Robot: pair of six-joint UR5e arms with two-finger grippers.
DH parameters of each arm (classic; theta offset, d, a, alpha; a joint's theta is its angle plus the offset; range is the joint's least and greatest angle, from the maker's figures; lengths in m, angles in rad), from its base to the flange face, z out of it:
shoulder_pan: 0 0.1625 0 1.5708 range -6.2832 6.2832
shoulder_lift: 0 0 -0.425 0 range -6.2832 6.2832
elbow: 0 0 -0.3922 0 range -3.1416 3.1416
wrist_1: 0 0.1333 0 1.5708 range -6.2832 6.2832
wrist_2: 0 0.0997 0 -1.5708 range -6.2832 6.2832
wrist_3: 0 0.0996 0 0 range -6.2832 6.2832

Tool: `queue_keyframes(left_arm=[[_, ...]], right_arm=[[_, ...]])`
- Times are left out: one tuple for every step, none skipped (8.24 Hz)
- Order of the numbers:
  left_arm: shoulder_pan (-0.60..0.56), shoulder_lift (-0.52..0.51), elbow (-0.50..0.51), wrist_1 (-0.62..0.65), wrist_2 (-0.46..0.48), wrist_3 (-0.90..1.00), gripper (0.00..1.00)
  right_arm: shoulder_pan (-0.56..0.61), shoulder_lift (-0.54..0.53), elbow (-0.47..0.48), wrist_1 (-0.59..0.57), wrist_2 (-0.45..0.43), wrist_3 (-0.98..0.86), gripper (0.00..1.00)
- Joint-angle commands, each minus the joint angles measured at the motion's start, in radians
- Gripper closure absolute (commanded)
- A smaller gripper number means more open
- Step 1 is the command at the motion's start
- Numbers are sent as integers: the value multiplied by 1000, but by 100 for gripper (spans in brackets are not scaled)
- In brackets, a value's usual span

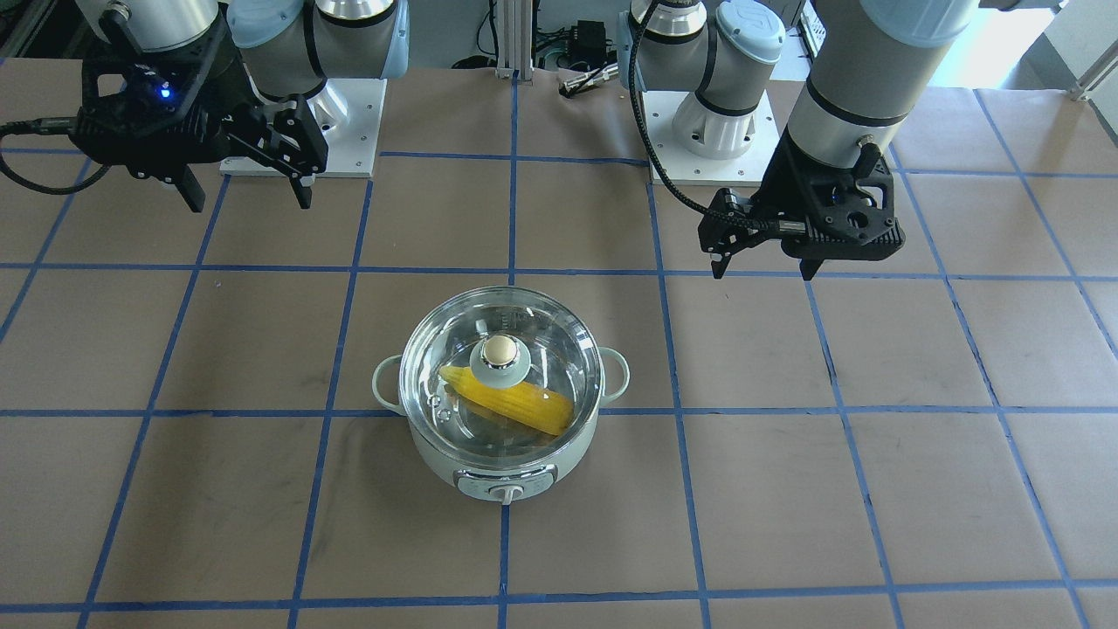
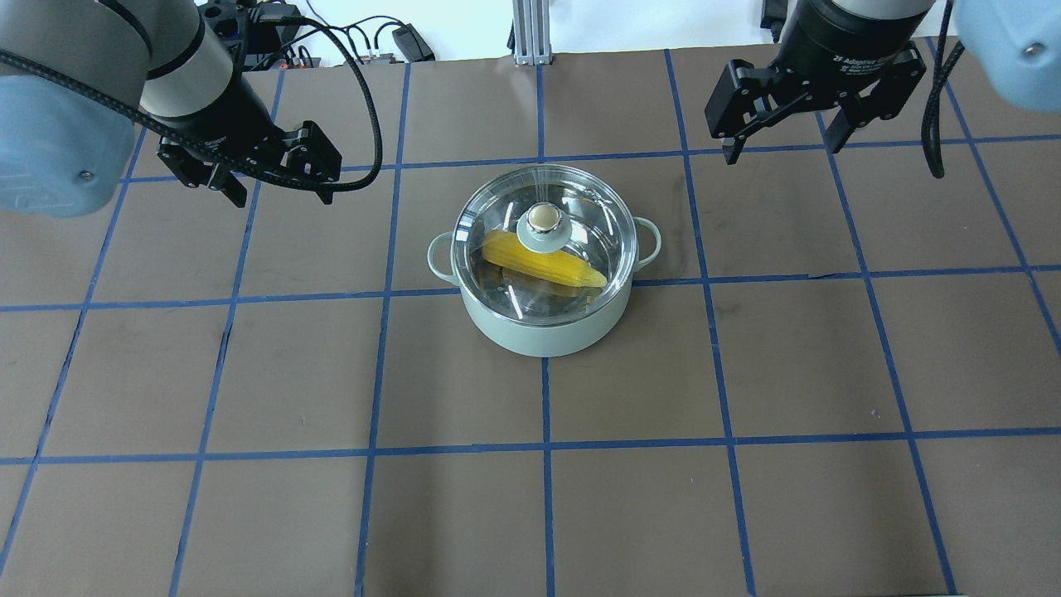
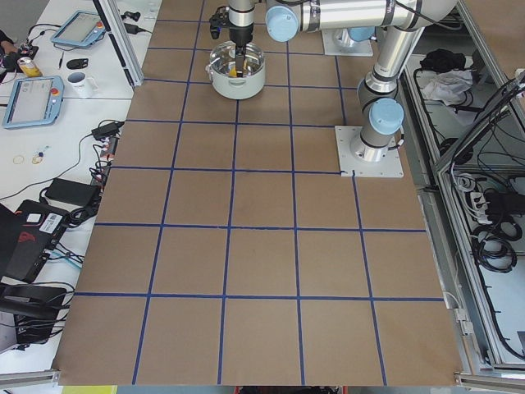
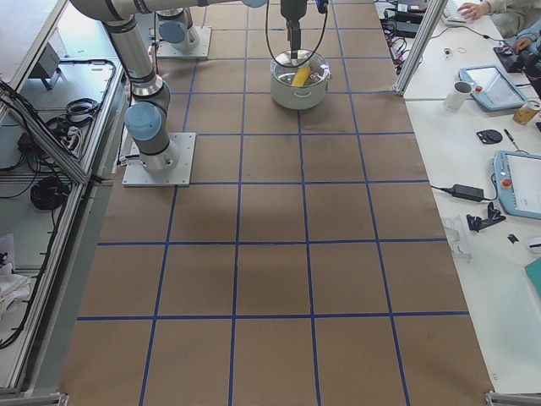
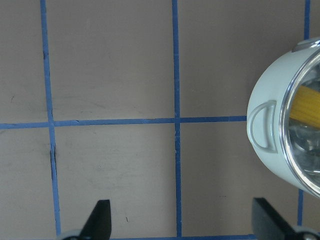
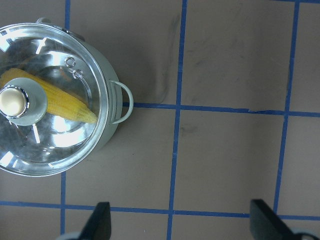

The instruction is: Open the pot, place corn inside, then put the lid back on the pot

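While the lid [image 2: 543, 225] sits on the pot [image 2: 543, 329], corn [image 2: 547, 263] inside, slanted

Bare brown table [image 2: 249, 373] lies on every side of the pot [image 2: 543, 327]. The lid [image 2: 584, 217] covers its mouth, barring the way to the corn [image 2: 547, 264]; its knob [image 2: 543, 217] stands free above. The left gripper [image 2: 283, 197] and right gripper [image 2: 781, 153] hang well apart from it

pot [image 2: 543, 327] pale mint-green | corn [image 2: 543, 260] bright yellow | lid [image 2: 597, 240] clear, beige knob | table [image 2: 249, 373] brown, blue grid
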Motion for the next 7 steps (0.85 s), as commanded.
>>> queue_keyframes(left_arm=[[0, -1, 0, 0, 1, -2, 0], [0, 1, 0, 0, 0, -2, 0], [0, 0, 0, 0, 0, -2, 0], [0, -1, -2, 0, 1, -1, 0], [0, -1, -2, 0, 1, 10, 0], [0, -1, -2, 0, 1, 10, 0], [0, -1, -2, 0, 1, 8, 0]], right_arm=[[-1, 1, 1, -1, 2, 0, 1], [-1, 1, -1, -3, 2, 0, 0], [-1, 1, 1, -1, 2, 0, 0], [-1, 1, 1, -1, 8, 0, 0], [-1, 1, 1, -1, 9, 0, 0], [-1, 1, 1, 3, 12, 0, 0], [0, 1, 1, 2, 15, 0, 0]])
